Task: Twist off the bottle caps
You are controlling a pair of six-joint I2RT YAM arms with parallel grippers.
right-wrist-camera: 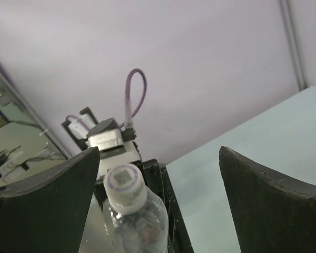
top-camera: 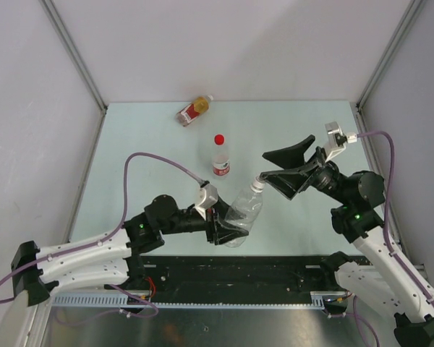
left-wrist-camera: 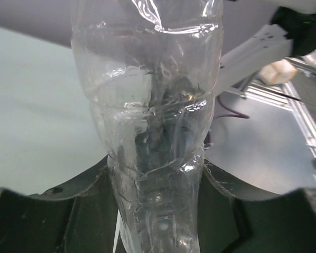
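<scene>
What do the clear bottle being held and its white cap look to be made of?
Clear bottle: thin transparent plastic with a glossy finish; the creases and ridges in its wall catch bright highlights. White cap: probably opaque plastic with a dull finish; it shows no glare, and there is a faint purplish ring on top.

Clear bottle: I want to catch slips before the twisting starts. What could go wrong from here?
The left claw pinches the thin clear bottle, which looks dented at the grip; it may buckle or rotate during twisting. The white cap sits off-centre, close to one finger of the open right claw, so closing might shove the neck sideways.
</scene>
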